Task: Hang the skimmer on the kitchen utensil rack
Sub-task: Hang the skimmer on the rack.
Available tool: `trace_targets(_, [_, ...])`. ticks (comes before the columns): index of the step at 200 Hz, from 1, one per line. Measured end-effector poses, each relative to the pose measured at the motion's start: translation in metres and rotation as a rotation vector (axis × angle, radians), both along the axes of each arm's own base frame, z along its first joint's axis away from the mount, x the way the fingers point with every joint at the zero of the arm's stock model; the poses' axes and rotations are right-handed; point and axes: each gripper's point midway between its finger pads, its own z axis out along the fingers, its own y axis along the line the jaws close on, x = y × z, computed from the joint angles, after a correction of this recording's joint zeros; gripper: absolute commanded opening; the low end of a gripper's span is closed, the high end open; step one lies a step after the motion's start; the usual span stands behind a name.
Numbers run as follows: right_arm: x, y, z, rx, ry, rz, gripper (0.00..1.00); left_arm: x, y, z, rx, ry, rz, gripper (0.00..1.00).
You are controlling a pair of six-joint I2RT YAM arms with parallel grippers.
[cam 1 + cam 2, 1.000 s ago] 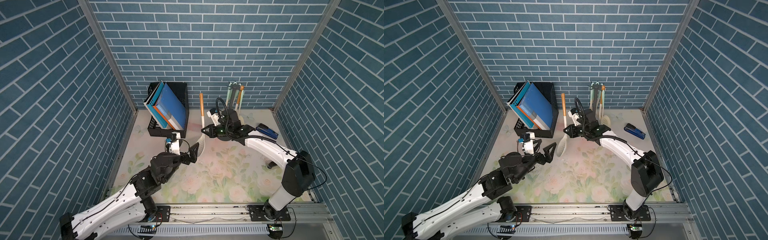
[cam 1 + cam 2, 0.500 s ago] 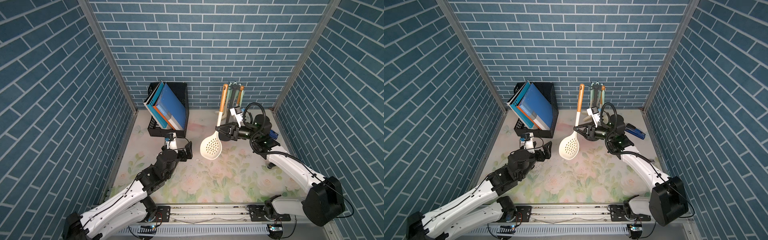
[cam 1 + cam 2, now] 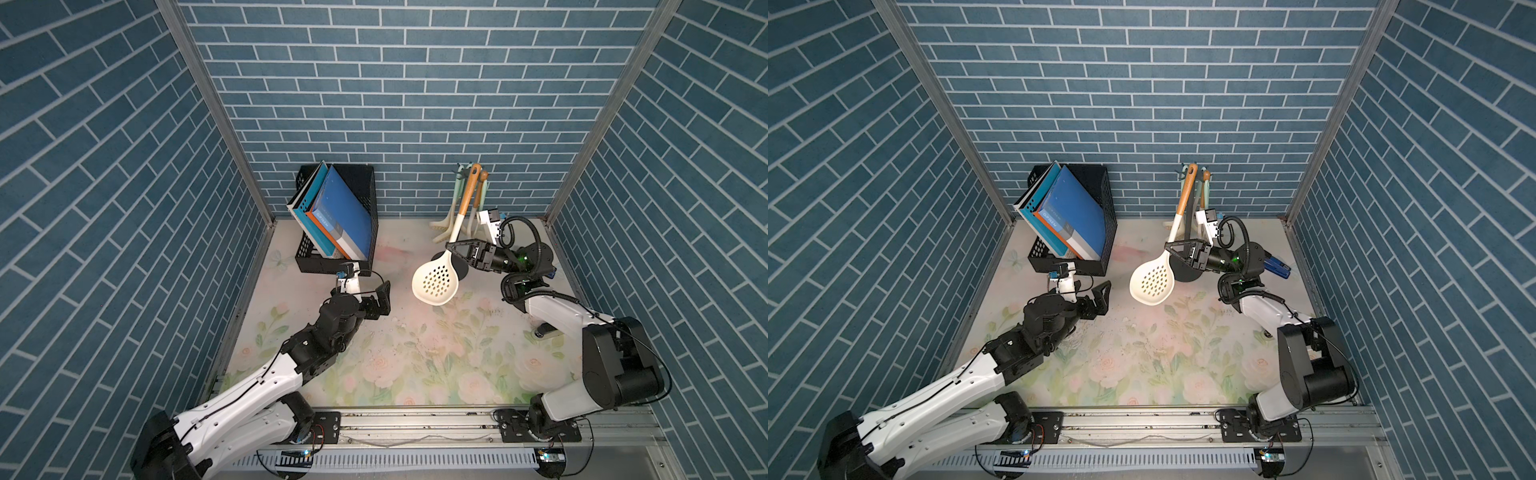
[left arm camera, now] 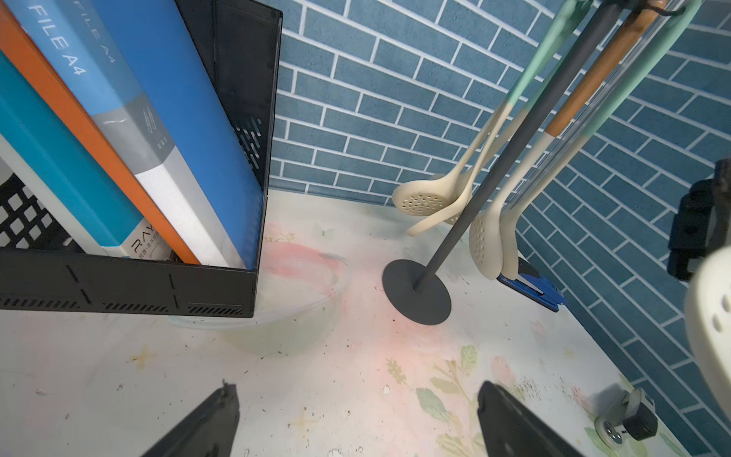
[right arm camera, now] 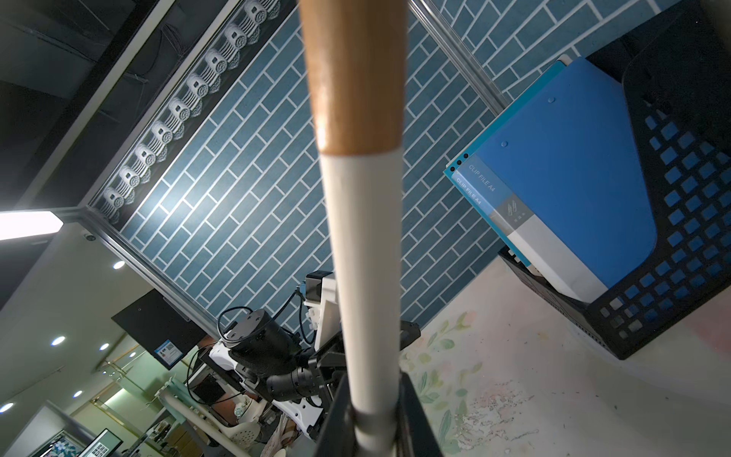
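Note:
The skimmer (image 3: 435,279) has a cream perforated head, a cream neck and a wooden handle. It hangs tilted above the table, head down and toward the middle. My right gripper (image 3: 451,248) is shut on its cream neck (image 5: 364,245), and both top views show this grip (image 3: 1169,248). The handle's top end reaches the hook crown of the kitchen utensil rack (image 3: 461,168); whether it touches a hook I cannot tell. The rack's round base (image 3: 1187,272) and pole (image 4: 514,158) stand right behind the skimmer. My left gripper (image 3: 384,297) is open and empty, low over the table (image 4: 356,411).
Several cream utensils (image 4: 419,194) with mint or wooden handles hang on the rack. A black mesh file box (image 3: 336,266) with blue folders stands at the back left. A blue stapler (image 3: 1277,266) lies by the right wall, and a small castor (image 4: 625,419) is nearer the front.
My right arm has carried the skimmer from beside the file box rightward to the rack and tilted its handle up to the crown. The left arm has drawn back a little, still open.

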Motion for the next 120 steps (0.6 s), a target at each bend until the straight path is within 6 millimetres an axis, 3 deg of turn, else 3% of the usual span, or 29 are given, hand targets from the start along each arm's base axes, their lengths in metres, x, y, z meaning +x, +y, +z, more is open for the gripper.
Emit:
trace_targets(50, [-0.009,0.0,0.002,0.004,-0.033,0.04,0.0,0.0,0.0,0.001,-0.006,-0.002,-0.003,1.0])
trace_targets(120, [-0.006,0.002,-0.022,-0.028,0.022,0.067,0.0,0.0,-0.001,0.0,-0.009,-0.001,-0.008,1.0])
